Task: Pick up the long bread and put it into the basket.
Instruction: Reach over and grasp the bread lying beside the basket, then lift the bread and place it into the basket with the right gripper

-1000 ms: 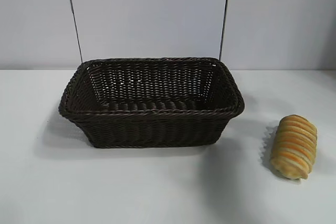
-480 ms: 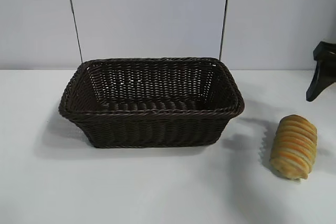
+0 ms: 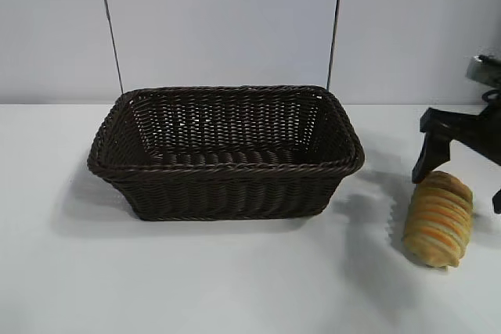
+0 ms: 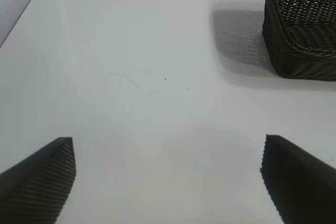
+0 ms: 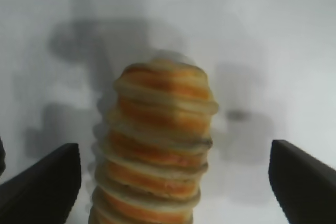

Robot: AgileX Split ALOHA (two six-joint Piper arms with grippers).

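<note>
The long bread point(image 3: 437, 220), golden with orange-brown ridges, lies on the white table at the right, apart from the dark brown wicker basket point(image 3: 235, 167). My right gripper point(image 3: 458, 192) hangs over the bread's far end with a black finger on each side. In the right wrist view the bread point(image 5: 160, 150) stands between the fingers of the right gripper point(image 5: 173, 153), which is open with a gap on both sides. My left gripper point(image 4: 167, 145) is open over bare table, with one end of the basket point(image 4: 302, 24) farther off; it is outside the exterior view.
The white table point(image 3: 235, 279) stretches in front of the basket and the bread. A pale wall with two thin dark vertical lines point(image 3: 109, 29) stands behind the basket. The bread lies close to the table's right side.
The right gripper has come in from the right edge and dropped down to straddle the bread's far end. Bread, basket and left arm have stayed put.
</note>
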